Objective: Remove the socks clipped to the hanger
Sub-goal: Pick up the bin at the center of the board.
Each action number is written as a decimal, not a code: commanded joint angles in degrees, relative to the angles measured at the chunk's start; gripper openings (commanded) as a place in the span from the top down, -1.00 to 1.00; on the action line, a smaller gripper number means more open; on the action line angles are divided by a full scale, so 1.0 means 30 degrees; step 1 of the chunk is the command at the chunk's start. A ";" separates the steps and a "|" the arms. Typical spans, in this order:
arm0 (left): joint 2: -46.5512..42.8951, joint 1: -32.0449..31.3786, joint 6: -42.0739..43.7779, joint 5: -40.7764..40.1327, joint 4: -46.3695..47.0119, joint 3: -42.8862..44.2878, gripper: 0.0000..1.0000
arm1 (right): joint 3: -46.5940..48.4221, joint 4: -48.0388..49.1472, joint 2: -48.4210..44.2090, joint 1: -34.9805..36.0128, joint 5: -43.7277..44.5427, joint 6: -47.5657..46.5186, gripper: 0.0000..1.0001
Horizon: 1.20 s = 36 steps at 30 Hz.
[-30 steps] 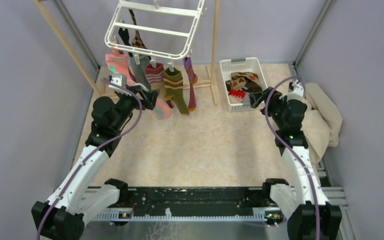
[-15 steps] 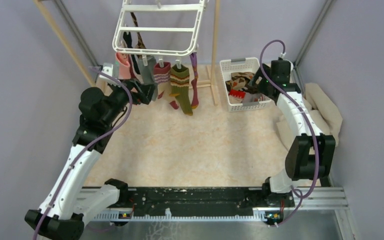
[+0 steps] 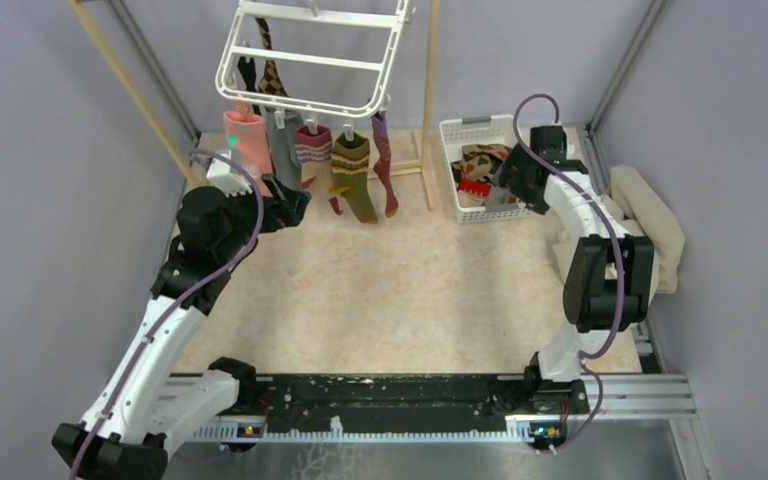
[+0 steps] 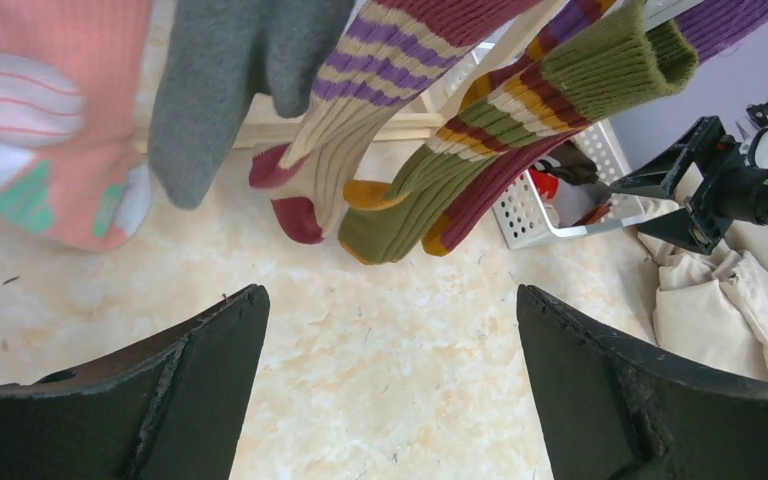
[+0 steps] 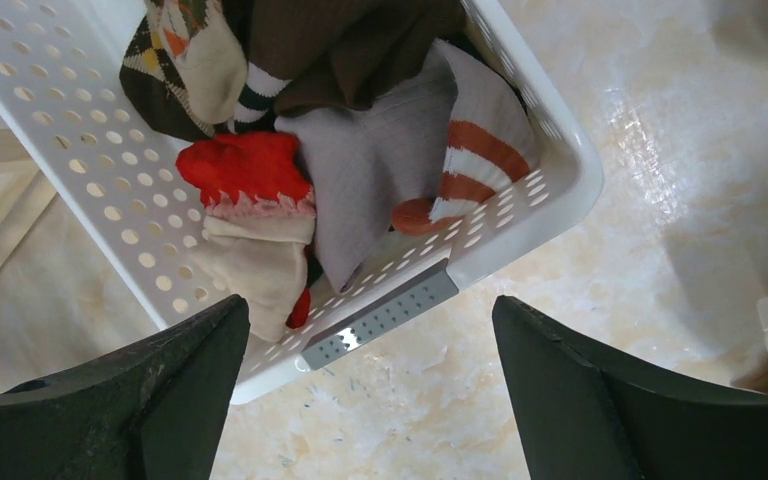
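Since a second ago, my right arm has come down lower over the basket. The hanger (image 3: 305, 101) has rocked, and its socks have swayed with it.

My left gripper (image 3: 298, 203) is spread wide with nothing between the jaws. It sits low, just in front of the row of socks, which hang above and ahead of it. The pink sock (image 3: 245, 140) is nearest, up and to the left. After it come the grey (image 3: 285, 150), the maroon-striped (image 3: 312, 145), the olive-striped (image 3: 352, 165) and the purple (image 3: 382, 150). Each sock's long axis runs close to vertical, with the cuff clipped at the hanger's near rim and the toe pointing down at the floor. I judge the next reach goes up and slightly left, closing across a sock's width, then pulling down along its length.

My right gripper (image 3: 505, 185) is also open and empty. It hovers over the near corner of the basket (image 5: 560, 190), well apart from the hanger, so the left arm is the nearer one.
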 commanded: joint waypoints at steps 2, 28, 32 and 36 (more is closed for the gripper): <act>-0.1508 -0.0051 0.0081 -0.1134 -0.0978 -0.0036 -0.98 | -0.0128 0.0709 0.0064 0.0072 -0.0041 0.0825 -0.83; -0.1887 -0.0122 0.0068 -0.0148 -0.1096 -0.0648 -0.98 | -0.1401 0.1783 0.2401 0.0570 0.0840 0.0618 -0.32; -0.1841 -0.0123 0.0186 -0.0103 -0.1093 -0.0676 -0.98 | -0.1487 0.1659 0.2385 0.0578 0.1212 0.0489 -0.19; -0.1722 -0.0154 0.0230 -0.0066 -0.1070 -0.0732 -0.98 | -0.1309 0.1428 0.2401 0.0570 0.1464 0.0437 0.22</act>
